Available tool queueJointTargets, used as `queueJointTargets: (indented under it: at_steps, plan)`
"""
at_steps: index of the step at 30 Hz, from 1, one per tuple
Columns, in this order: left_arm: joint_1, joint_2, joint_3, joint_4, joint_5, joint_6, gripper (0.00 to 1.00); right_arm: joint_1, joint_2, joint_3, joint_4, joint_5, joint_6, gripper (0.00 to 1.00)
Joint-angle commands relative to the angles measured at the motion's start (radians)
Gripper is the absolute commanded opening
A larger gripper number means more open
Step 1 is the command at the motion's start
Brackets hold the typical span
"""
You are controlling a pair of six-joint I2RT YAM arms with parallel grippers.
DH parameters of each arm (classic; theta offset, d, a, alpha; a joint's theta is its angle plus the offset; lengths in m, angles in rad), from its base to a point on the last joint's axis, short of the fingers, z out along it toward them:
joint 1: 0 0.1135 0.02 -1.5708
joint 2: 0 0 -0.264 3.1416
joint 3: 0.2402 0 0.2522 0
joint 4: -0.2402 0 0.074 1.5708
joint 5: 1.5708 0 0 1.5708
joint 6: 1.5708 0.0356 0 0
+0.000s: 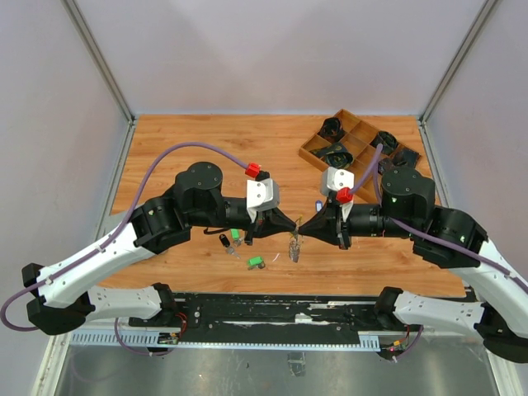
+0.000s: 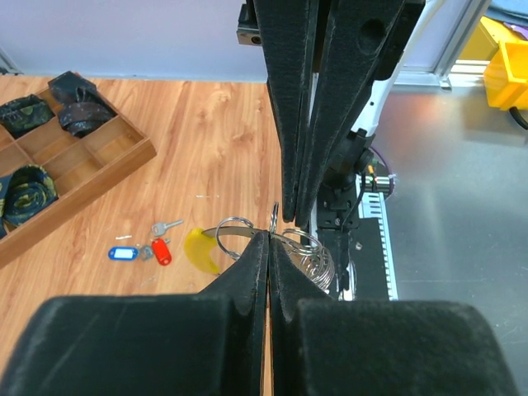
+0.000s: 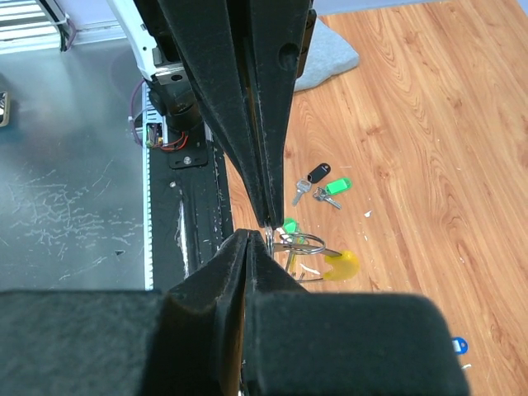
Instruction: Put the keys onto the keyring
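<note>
The left end effector (image 2: 268, 241) and right end effector (image 3: 249, 239) both clamp the silvery coiled keyring (image 3: 302, 242) with its yellow piece (image 3: 340, 266).

You've got a wooden divider tray (image 1: 312, 157) at the far right corner of the wood tabletop (image 1: 206, 140). Dark bundled items (image 1: 337, 153) sit in several of its compartments, including a camo-patterned bundle (image 2: 25, 186). A grey cloth (image 3: 326, 58) lies on the wood. There's a yellow bin (image 2: 507, 70) off past the metal bench surface (image 2: 462, 206).
</note>
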State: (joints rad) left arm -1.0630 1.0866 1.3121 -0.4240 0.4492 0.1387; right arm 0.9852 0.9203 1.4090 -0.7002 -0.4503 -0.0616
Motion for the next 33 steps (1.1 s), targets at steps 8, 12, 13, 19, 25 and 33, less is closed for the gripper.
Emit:
queueJointTargets:
  at_steps: [8, 12, 13, 19, 25, 33]
  plan:
    - [-0.006, -0.034, 0.004, 0.077, 0.006, -0.017, 0.01, -0.024, -0.021, -0.047, 0.069, 0.030, -0.049, 0.00]
    - [-0.006, -0.047, -0.011, 0.095, 0.004, -0.028, 0.01, -0.023, -0.036, -0.062, 0.098, 0.031, -0.052, 0.00]
    - [-0.006, -0.047, -0.013, 0.092, 0.004, -0.029, 0.01, -0.023, -0.042, -0.067, 0.107, 0.025, -0.054, 0.01]
    - [-0.006, -0.042, -0.011, 0.082, 0.005, -0.026, 0.00, -0.023, -0.099, -0.091, 0.148, -0.014, -0.087, 0.19]
    - [-0.006, -0.042, -0.008, 0.077, 0.008, -0.021, 0.01, -0.023, -0.126, -0.085, 0.155, -0.005, -0.118, 0.34]
    - [-0.006, -0.042, -0.002, 0.063, 0.025, -0.014, 0.00, -0.022, -0.078, -0.055, 0.099, 0.040, -0.116, 0.40]
